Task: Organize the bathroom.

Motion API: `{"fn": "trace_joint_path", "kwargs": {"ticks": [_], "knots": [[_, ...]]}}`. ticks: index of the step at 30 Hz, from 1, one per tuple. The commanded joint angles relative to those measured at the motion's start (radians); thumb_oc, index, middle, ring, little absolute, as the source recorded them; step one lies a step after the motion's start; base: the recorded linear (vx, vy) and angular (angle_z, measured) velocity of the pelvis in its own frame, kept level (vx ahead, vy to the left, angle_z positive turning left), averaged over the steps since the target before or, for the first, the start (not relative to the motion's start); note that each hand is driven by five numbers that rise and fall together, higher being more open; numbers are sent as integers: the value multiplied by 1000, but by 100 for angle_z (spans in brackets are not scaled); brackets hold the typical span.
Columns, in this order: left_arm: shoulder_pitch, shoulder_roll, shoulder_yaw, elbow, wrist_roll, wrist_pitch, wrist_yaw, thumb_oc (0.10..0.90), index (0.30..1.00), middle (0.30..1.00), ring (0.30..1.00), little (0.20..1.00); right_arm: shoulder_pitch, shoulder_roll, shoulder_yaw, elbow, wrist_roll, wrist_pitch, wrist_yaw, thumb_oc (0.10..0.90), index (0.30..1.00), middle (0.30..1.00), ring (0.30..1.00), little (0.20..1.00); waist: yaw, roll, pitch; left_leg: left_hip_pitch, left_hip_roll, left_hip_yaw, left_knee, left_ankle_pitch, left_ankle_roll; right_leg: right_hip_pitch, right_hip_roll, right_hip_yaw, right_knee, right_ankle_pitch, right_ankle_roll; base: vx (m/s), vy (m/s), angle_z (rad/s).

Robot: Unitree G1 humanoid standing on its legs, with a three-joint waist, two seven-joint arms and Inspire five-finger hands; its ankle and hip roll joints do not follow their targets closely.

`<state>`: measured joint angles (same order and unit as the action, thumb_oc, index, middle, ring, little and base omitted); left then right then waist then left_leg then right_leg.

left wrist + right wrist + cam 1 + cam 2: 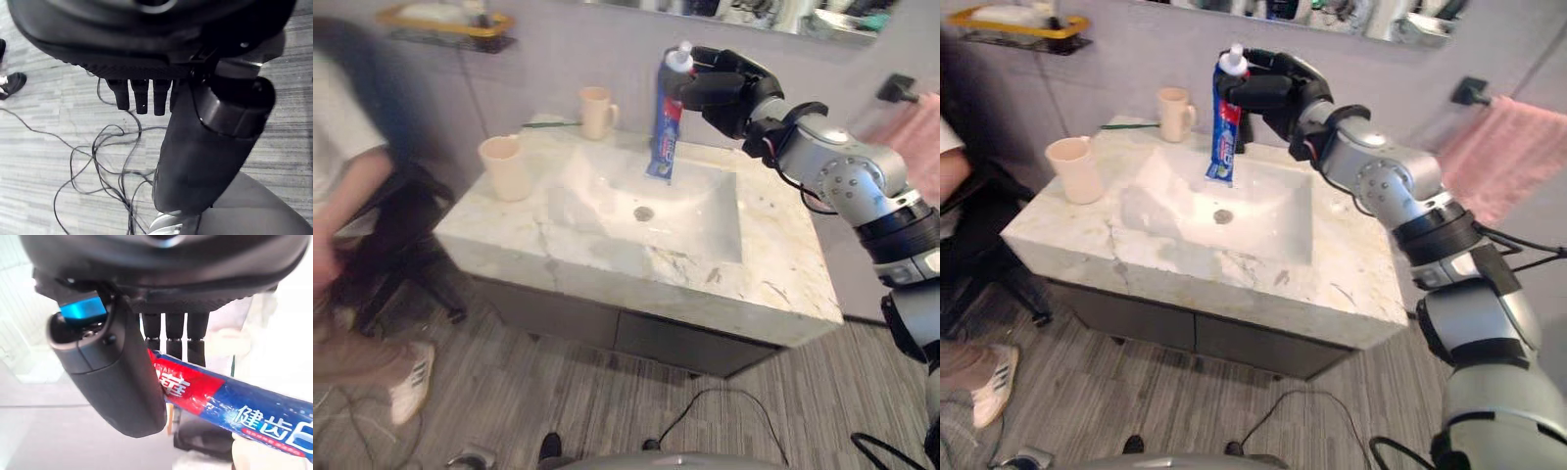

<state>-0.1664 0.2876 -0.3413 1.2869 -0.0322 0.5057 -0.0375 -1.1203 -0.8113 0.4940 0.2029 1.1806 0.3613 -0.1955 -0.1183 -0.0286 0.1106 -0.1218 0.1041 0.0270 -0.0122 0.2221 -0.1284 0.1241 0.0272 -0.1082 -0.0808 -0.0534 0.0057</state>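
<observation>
Right hand: the right hand (pixel 729 90), in the upper centre of the left eye view, has its fingers and thumb curled round the upper part of a toothpaste tube (pixel 667 122); the right wrist view confirms the pinch, thumb on one face and fingers (pixel 169 335) on the other.
Toothpaste tube: blue and red with a white cap up; it hangs upright over the back edge of the sink basin (pixel 705 225), its flat crimped end pointing down and seemingly clear of the basin.
Left hand: the left hand (pixel 146 93) shows in its own wrist view, hanging over the floor with relaxed fingers and nothing in them.
Handling: likely light and soft — a tube dents and swings when held near the cap (the shoulder below the cap is the stiffest place to pinch), and its glossy skin may slip.
Cups: a cream cup (pixel 506 167) stands at the counter's left edge; a second cup (pixel 596 112) stands at the back left, a green-handled toothbrush (pixel 551 124) lying just beside it.
Surroundings: a pink towel (pixel 1513 157) hangs at the right of the right eye view; a person (pixel 347 186) is at the left edge — blurred.
</observation>
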Motion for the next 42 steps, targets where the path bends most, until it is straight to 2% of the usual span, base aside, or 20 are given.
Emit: {"fn": "trace_joint_path", "kwargs": {"ticks": [1,2,3,6,9,19,20,22,23,24,25,26,27,28,29,30,31,35,42], "knots": [[51,51,-53,60,12,62,-41,800,900,900,900,900,-201,104,-72,78,-42,-169,72,400,300,300,300,300,53,-67,-69,27,27,153,249,-229,11,-81,-48,55,142,-1,63,-110,51,145],[50,42,-58,58,4,69,-35,800,900,900,900,900,-185,119,-79,82,-53,-179,92,400,300,300,300,300,49,-65,-66,30,0,162,296,-270,20,-89,-52,44,138,14,66,-73,55,30],[49,38,-62,58,15,77,-30,800,900,900,900,900,-150,143,-100,66,-89,-186,112,400,300,300,300,300,41,-56,-69,66,-40,175,280,-304,29,-109,-52,29,141,29,78,-56,58,11],[43,48,-70,48,19,104,-35,800,900,900,900,900,-98,186,-114,10,-108,-193,104,400,300,300,300,300,24,-26,-74,143,-75,184,158,-296,47,-125,-35,40,148,30,92,22,87,61],[18,62,-72,38,16,122,-38,800,900,900,900,900,-14,221,-147,-105,-124,-185,78,400,300,300,300,300,8,-1,-77,180,-103,173,54,-276,80,-162,-44,53,168,45,120,15,80,71],[22,74,-38,46,20,111,-23,800,900,900,900,900,116,311,-169,-239,-247,-204,70,400,300,300,300,300,7,21,-58,192,-113,213,16,-269,117,-191,-71,58,210,52,150,13,71,-1],[23,74,-28,53,35,99,-25,800,900,900,900,900,139,321,-175,-253,-266,-217,72,400,300,300,300,300,14,30,-47,178,-111,223,36,-275,133,-210,-86,42,324,13,148,-13,58,-21],[24,77,-25,59,44,90,-25,800,900,900,900,900,142,317,-181,-255,-267,-222,79,400,300,300,300,300,15,42,-43,168,-102,222,46,-277,141,-245,-90,45,428,6,146,-10,44,-41],[24,77,-23,60,46,89,-25,800,900,900,900,900,142,315,-183,-255,-263,-222,82,400,300,300,300,300,14,43,-41,167,-102,220,49,-280,143,-258,-95,50,451,9,148,29,28,-38],[20,81,-23,62,50,92,-32,800,900,900,900,900,143,317,-191,-257,-269,-220,93,400,300,300,300,300,4,43,-34,174,-105,204,56,-293,150,-299,-115,76,457,45,158,78,-16,-17],[12,83,-30,66,53,96,-45,800,900,900,900,900,147,328,-191,-260,-287,-215,94,400,300,300,300,300,-3,41,-31,184,-110,194,53,-296,151,-311,-122,91,404,65,168,126,-55,-9],[5,79,-37,69,59,101,-50,800,900,900,900,900,149,333,-184,-262,-300,-216,88,400,300,300,300,300,-10,34,-29,195,-121,180,50,-304,151,-314,-130,118,321,113,182,191,-121,4],[4,73,-47,72,47,102,-37,800,900,900,900,900,148,331,-176,-270,-299,-221,78,400,300,300,300,300,-26,19,-23,215,-137,161,50,-328,151,-335,-125,177,189,197,200,153,-98,9],[5,72,-47,73,43,101,-33,800,900,900,900,900,148,331,-175,-271,-298,-222,76,400,300,300,300,300,-28,19,-21,218,-137,159,53,-333,151,-338,-123,184,182,201,201,156,-100,1],[14,71,-46,70,42,95,-22,800,900,900,900,900,144,327,-179,-281,-288,-221,67,400,300,300,300,300,-43,15,-12,232,-132,159,59,-351,154,-357,-107,223,180,200,199,65,-40,0],[14,71,-45,69,40,95,-20,800,900,900,900,900,144,327,-179,-281,-287,-222,65,400,300,300,300,300,-43,15,-11,233,-132,159,59,-352,154,-357,-107,223,181,200,199,113,-68,15],[11,67,-48,63,63,95,-24,800,900,900,900,900,143,337,-179,-289,-316,-205,40,400,300,300,300,300,-56,6,-19,222,-138,150,85,-370,161,-331,-101,279,159,191,189,80,-64,46],[26,42,-44,62,80,76,-24,800,900,900,900,900,142,305,-190,-235,-314,-242,85,400,300,300,300,300,-52,0,-45,200,-131,144,102,-354,145,-266,-83,283,130,168,170,114,-67,77],[25,39,-39,73,130,82,-43,800,900,900,900,900,133,306,-202,-222,-348,-268,75,400,300,300,300,300,-51,-7,-57,215,-132,157,66,-346,153,-279,-82,279,116,187,188,63,-30,0]]}}
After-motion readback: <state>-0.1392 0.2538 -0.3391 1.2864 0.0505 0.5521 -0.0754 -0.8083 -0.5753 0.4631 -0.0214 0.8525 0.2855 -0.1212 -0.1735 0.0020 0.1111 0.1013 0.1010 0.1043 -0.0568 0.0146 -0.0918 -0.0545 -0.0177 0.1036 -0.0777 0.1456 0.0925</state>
